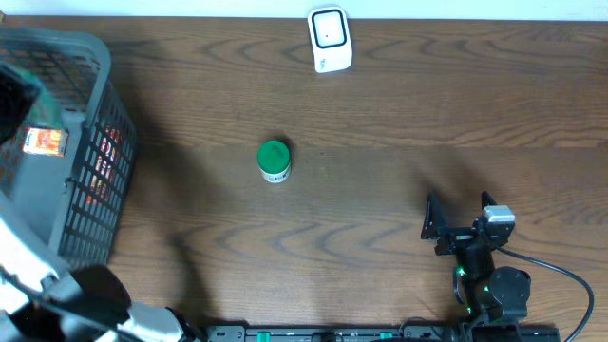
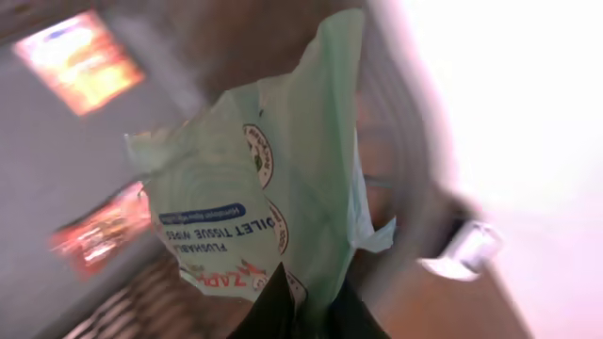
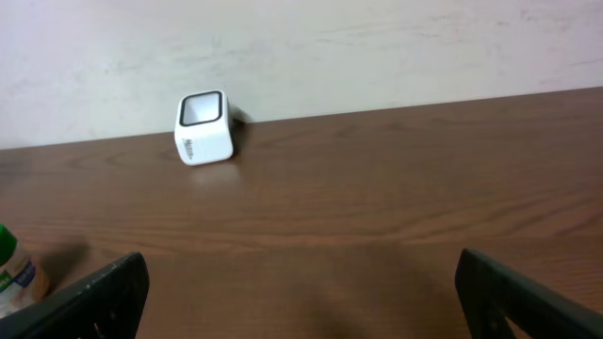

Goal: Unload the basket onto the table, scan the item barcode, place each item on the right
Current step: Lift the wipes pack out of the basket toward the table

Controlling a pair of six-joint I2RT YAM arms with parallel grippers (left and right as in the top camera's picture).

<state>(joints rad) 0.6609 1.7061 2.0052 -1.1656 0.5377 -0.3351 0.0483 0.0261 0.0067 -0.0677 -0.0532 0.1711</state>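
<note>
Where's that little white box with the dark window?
Overhead, the small white plastic box sits at the far edge of the brown wooden table, beyond the green-capped bottle and slightly right of it.

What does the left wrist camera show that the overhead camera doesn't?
Only the left wrist view: the print on the pale green wipes packet pinched in the left gripper. Only overhead: the green-capped bottle, the white scanner and the open right gripper. Both: the grey basket and an orange packet inside it.
</note>
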